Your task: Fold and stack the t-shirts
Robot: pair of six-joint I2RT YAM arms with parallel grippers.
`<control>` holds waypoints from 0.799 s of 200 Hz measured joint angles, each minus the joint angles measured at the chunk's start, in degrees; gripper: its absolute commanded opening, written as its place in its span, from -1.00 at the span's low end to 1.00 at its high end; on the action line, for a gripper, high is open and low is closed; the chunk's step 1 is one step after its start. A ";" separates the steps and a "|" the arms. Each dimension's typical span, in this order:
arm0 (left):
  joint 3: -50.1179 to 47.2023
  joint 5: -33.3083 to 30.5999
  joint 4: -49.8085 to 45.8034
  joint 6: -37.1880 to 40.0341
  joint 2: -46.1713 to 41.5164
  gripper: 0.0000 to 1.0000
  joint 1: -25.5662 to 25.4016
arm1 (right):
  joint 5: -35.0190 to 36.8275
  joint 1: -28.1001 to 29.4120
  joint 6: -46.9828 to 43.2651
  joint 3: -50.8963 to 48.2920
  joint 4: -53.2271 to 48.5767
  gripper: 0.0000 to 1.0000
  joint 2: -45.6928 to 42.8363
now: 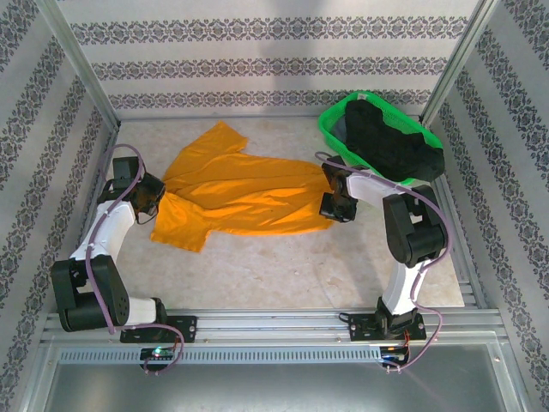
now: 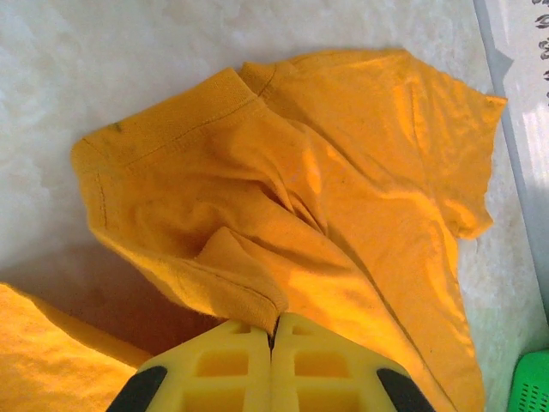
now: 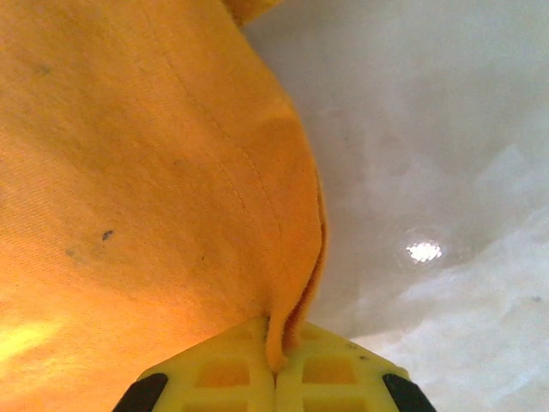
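Orange t-shirt (image 1: 249, 193), black t-shirt (image 1: 395, 146) in green basket (image 1: 329, 132)

Tabletop (image 1: 283, 266): pale, marbled, lightly glossy. Lying directly on it: orange t-shirt (image 1: 240, 193), spread out and wrinkled, left of centre; green mesh basket (image 1: 329, 133), far right corner, near the shirt.

left arm (image 1: 107, 230) / right arm (image 1: 396, 287): white, black joints | cables (image 1: 127, 148): purple | end effector (image 2: 273, 330): yellow
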 measured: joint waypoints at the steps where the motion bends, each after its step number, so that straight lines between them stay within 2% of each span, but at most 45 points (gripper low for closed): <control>1: 0.00 0.02 0.00 0.00 0.00 -1.00 0.00 | 0.00 -0.02 0.00 0.00 0.02 -1.00 -0.02; 31: 0.15 1.07 0.42 -0.55 0.00 -1.00 0.00 | -0.42 -0.46 -1.27 2.84 -0.31 -1.00 -3.43; 58: 1.14 2.05 1.29 -2.03 0.00 -1.00 0.00 | -2.01 -2.34 -3.06 12.37 0.00 -1.00 -4.24; 99: 1.27 4.37 4.00 -4.83 0.00 -1.00 -0.63 | -2.32 -5.22 -7.13 27.98 0.04 -1.00 5.22; 130: 0.20 5.95 4.68 -6.12 -1.75 -1.00 -1.07 | -2.12 -5.29 -8.39 29.35 -0.28 -1.00 9.55; 160: 0.22 6.38 4.59 -6.12 -5.64 -1.00 -1.07 | -2.62 -5.29 -8.48 29.18 -0.39 -1.00 7.72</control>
